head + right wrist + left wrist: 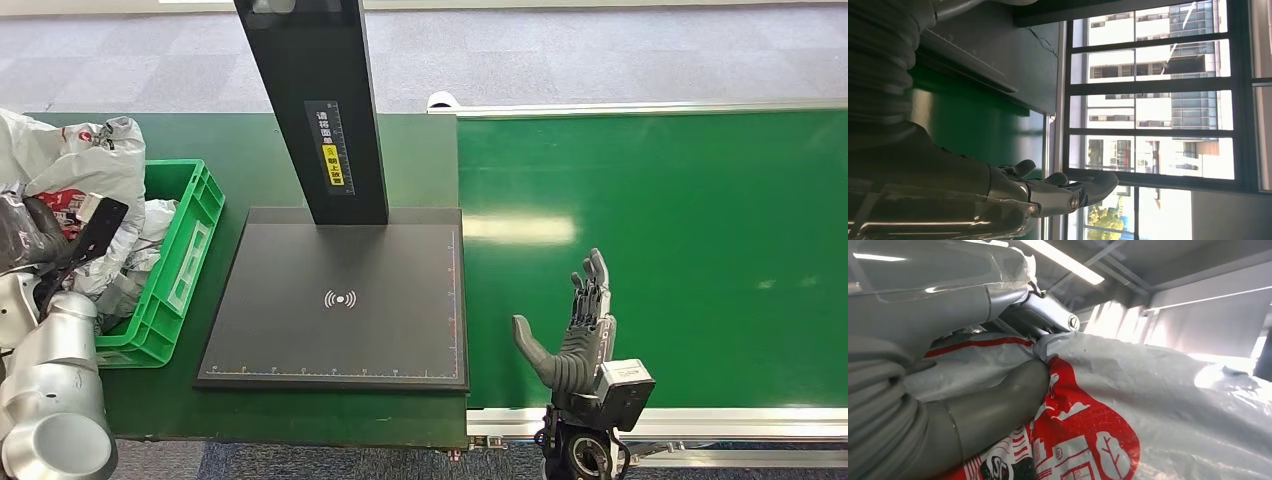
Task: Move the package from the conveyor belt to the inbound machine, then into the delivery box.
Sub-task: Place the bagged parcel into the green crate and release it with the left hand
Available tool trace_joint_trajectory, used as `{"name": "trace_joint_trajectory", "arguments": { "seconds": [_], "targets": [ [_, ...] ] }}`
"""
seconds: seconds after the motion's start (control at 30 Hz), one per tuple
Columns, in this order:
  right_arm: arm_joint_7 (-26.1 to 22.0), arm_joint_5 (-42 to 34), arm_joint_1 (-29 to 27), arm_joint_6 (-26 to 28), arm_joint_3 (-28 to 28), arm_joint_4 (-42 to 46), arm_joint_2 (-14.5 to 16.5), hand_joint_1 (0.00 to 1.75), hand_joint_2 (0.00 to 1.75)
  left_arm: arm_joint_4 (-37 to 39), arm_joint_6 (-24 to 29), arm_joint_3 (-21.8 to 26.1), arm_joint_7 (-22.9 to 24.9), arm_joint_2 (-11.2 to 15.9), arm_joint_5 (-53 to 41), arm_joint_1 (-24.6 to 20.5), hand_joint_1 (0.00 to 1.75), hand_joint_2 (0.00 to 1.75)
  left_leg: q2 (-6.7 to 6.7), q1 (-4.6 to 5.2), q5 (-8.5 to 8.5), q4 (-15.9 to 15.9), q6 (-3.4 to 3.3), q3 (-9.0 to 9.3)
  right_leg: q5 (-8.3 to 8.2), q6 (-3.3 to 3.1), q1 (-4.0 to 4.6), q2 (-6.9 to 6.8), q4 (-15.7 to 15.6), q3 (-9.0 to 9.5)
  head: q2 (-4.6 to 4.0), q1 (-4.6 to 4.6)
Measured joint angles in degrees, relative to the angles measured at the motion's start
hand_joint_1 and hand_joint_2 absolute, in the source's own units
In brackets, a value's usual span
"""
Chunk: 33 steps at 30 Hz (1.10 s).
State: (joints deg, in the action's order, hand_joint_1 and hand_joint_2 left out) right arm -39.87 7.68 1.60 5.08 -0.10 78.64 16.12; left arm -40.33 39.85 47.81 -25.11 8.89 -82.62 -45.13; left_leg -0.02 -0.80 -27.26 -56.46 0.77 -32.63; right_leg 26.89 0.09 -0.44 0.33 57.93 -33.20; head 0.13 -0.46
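Note:
A crumpled grey package with red print [88, 158] is at the far left, over the green delivery box [196, 212]. My left hand [42, 238] grips it. In the left wrist view the thumb [998, 405] and a finger [1048, 310] pinch a fold of the package [1158, 405]. My right hand [578, 335] is open with its fingers straight, low over the bare green conveyor belt [690, 250] near its front edge. The right wrist view shows the same hand [1048, 192] holding nothing. The inbound machine's black plate [340, 330] lies bare between box and belt.
The machine's black post [318, 110] rises from the back of the plate. More grey bags [140, 250] lie inside the green box. The belt's metal front rail [720, 422] runs along the near edge. Grey carpet [600, 50] lies beyond the table.

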Motion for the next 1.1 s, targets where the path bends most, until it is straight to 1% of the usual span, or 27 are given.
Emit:
{"name": "trace_joint_trajectory", "arguments": {
  "seconds": [0.03,0.1,0.23,0.27,0.33,0.47,0.53,0.57,0.63,0.7,0.8,0.87,0.97,1.03,1.1],
  "targets": [
    [0.0,0.01,0.0,-0.03,-0.07,0.0,0.01,0.0,1.75,0.81,0.0,0.25,-0.21,0.21,0.38,-0.43,0.02,1.75,0.0,0.0,0.0,0.0,0.0,0.0,0.0,0.0,0.0,0.0,0.0,0.0,0.0,0.01],
    [0.0,0.03,0.01,-0.04,-0.2,0.0,0.01,0.0,1.75,2.52,-0.02,0.85,-2.05,0.6,2.54,-1.25,0.0,1.75,0.0,0.0,0.0,0.0,0.0,0.0,0.0,0.0,0.0,0.0,0.0,0.0,-0.01,0.01],
    [0.0,0.04,0.02,-0.01,-0.45,-0.17,0.14,0.0,1.75,7.05,-2.04,2.58,-11.69,1.48,13.7,-3.16,0.0,1.75,0.0,0.0,0.0,0.0,0.0,-0.01,0.0,0.0,0.0,0.0,0.0,0.01,0.01,0.01],
    [0.0,0.05,0.03,0.03,-0.48,-0.24,0.21,0.0,1.75,7.71,-3.09,2.89,-13.24,1.59,16.2,-3.47,0.0,1.75,0.0,0.0,0.0,0.0,0.0,-0.01,0.0,0.0,0.0,0.0,0.0,0.01,0.01,0.01],
    [0.0,0.06,0.03,0.11,-0.49,-0.35,0.31,0.0,1.75,8.41,-4.79,3.2,-14.5,1.66,19.38,-3.87,0.0,1.75,0.0,0.0,0.0,0.0,0.0,0.0,0.0,0.0,0.0,0.0,0.0,0.01,0.01,0.01],
    [0.0,0.06,0.03,0.19,-0.51,-0.53,0.33,0.0,1.75,8.91,-6.85,3.32,-14.89,1.62,22.54,-4.08,0.0,1.75,0.0,0.0,0.0,0.0,0.0,0.0,0.0,0.0,0.0,0.0,0.0,0.01,-0.01,0.01],
    [0.0,0.07,0.04,0.61,-0.51,-0.62,0.38,0.0,1.75,7.23,-9.99,1.78,-14.91,1.23,29.85,-3.31,0.0,1.75,0.02,0.0,0.0,0.0,0.0,0.0,0.0,0.0,0.0,0.01,0.0,0.0,-0.01,0.01],
    [0.0,0.08,0.05,0.93,-0.51,-0.66,0.42,0.0,1.75,5.56,-11.5,0.2,-14.91,0.88,35.1,-2.51,0.0,1.75,0.02,0.0,0.0,0.0,0.0,0.0,0.0,0.0,0.0,0.02,0.0,0.0,-0.01,-0.01],
    [0.0,0.07,0.07,1.64,-0.5,-0.74,0.53,0.0,1.75,1.49,-12.75,-3.95,-14.91,-0.03,44.19,-0.53,0.0,1.75,-0.01,0.0,0.0,0.0,0.0,-0.01,0.0,0.0,0.0,-0.01,0.0,0.0,0.0,0.01],
    [0.0,0.0,0.1,2.32,-0.47,-0.79,0.64,0.0,1.75,-3.43,-12.58,-8.79,-14.95,-1.15,49.42,1.85,0.0,1.75,-0.07,0.01,0.0,0.0,0.0,-0.02,0.01,0.01,-0.01,-0.05,0.0,0.01,0.0,0.02],
    [0.0,-0.29,0.1,3.3,-0.46,-0.81,0.78,0.0,1.75,-12.05,-10.7,-16.82,-15.05,-2.86,54.62,6.19,0.0,1.75,-0.09,0.02,-0.01,0.0,0.0,-0.03,0.01,0.02,-0.03,-0.06,-0.01,0.02,-0.01,0.01],
    [0.0,-0.41,0.04,3.91,-0.47,-0.81,0.81,0.0,1.75,-19.06,-8.22,-22.99,-15.09,-4.16,56.04,9.75,0.0,1.75,-0.1,0.05,-0.02,-0.01,-0.01,-0.03,0.01,0.02,-0.06,-0.06,-0.03,0.01,0.01,0.01],
    [0.0,-0.4,-0.06,4.55,-0.47,-0.81,0.87,0.0,1.75,-29.58,-4.23,-32.23,-15.16,-6.36,54.99,15.42,0.0,1.75,-0.14,0.08,-0.04,-0.01,-0.02,-0.04,0.02,0.03,-0.1,-0.06,-0.04,0.02,-0.01,0.02],
    [0.0,-0.4,-0.17,4.8,-0.47,-0.81,0.88,0.0,1.75,-34.56,-3.14,-36.69,-15.17,-7.52,54.43,18.09,0.0,1.75,-0.09,0.08,-0.05,-0.01,-0.02,-0.04,0.02,0.04,-0.1,-0.05,-0.04,0.02,-0.01,0.01],
    [0.0,-0.39,-0.31,5.07,-0.47,-0.81,0.88,0.0,1.75,-38.48,-2.31,-39.72,-15.17,-8.16,54.28,20.07,0.0,1.75,-0.02,0.08,-0.06,-0.01,-0.02,-0.03,0.02,0.03,-0.09,-0.02,-0.04,0.0,-0.01,0.0]
  ]
}}
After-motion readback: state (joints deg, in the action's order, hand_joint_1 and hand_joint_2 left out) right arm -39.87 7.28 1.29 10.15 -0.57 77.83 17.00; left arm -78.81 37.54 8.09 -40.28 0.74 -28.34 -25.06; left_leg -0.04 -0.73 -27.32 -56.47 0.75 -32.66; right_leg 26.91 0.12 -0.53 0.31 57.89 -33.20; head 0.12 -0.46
